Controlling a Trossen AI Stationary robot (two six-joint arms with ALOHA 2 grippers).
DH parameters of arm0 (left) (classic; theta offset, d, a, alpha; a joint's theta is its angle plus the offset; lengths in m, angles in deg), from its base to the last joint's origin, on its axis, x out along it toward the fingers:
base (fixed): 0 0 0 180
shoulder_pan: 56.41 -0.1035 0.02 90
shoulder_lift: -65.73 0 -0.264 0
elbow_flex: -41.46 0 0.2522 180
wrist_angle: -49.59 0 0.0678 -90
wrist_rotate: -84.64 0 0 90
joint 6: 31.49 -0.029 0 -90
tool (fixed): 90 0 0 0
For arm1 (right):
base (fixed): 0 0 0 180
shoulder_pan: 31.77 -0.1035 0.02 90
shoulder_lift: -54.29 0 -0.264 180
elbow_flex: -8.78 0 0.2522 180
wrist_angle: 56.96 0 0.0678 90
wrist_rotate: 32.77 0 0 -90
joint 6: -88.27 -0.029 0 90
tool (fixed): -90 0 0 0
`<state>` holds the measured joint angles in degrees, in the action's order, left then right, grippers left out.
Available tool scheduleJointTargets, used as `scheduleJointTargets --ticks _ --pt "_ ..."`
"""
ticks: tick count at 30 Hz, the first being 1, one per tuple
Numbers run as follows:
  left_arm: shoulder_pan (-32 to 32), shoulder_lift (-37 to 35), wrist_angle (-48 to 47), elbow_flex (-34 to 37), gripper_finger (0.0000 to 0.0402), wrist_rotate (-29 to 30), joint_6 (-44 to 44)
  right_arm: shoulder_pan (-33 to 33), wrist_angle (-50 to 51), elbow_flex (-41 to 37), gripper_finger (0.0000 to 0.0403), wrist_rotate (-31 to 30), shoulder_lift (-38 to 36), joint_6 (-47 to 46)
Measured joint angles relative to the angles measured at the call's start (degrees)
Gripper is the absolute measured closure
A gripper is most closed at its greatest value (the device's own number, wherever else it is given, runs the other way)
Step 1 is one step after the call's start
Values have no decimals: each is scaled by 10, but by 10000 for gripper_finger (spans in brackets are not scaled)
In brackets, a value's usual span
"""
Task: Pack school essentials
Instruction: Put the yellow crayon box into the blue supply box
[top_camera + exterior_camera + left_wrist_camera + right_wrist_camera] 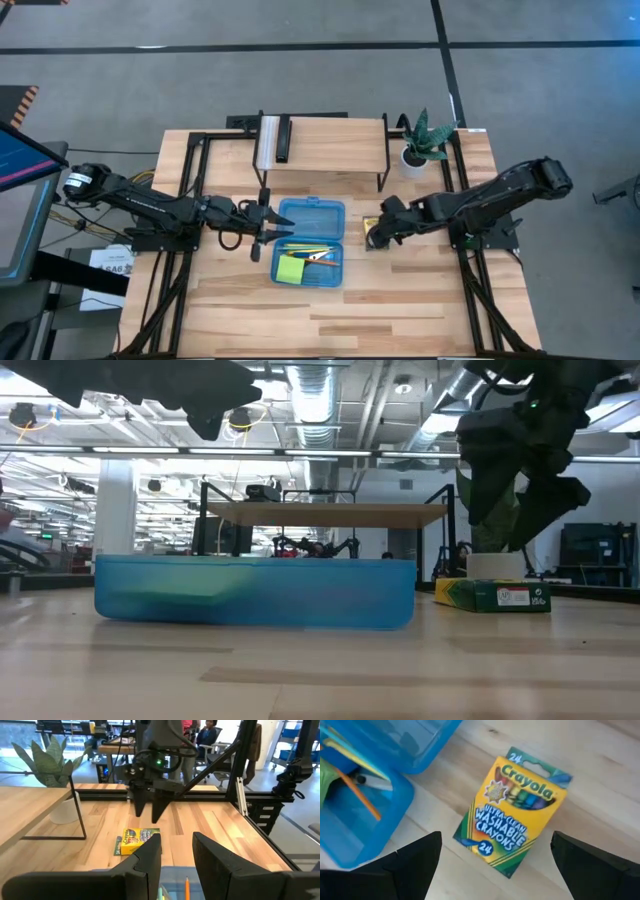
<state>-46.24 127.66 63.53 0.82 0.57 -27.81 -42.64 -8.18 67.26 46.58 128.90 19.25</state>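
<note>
High view: the blue case (309,241) is seen open at mid-table, with the lime-green sticky-note pad (291,267) in its near compartment and the pencils (312,252) laid beside the pad, long axes running roughly across the table toward the right arm. The crayon box (512,810) lies flat on the table (400,310) just right of the case, apart from it; in the right wrist view its long axis is set diagonally and its printed face is turned up. The right gripper (374,239) is held directly over the box, fingers spread wide and straddling it without contact. The left gripper (275,232) is placed at the case's left edge, its fingers (150,857) slightly parted and apparently empty, though what lies beneath them is partly hidden. A potted plant (425,140) stands at the far right corner beside a wooden shelf (325,145).
</note>
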Motion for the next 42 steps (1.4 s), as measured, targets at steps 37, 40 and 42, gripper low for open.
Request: scheduleJointTargets --ticks 37,40,42 --pt "0 0 -20 0 303 8 16 66 -30 1 10 44 54 -42" --pt "0 0 -23 0 303 8 16 75 -41 1 10 63 81 -23" --pt "0 0 -28 0 303 8 18 81 -55 2 10 74 98 -11"
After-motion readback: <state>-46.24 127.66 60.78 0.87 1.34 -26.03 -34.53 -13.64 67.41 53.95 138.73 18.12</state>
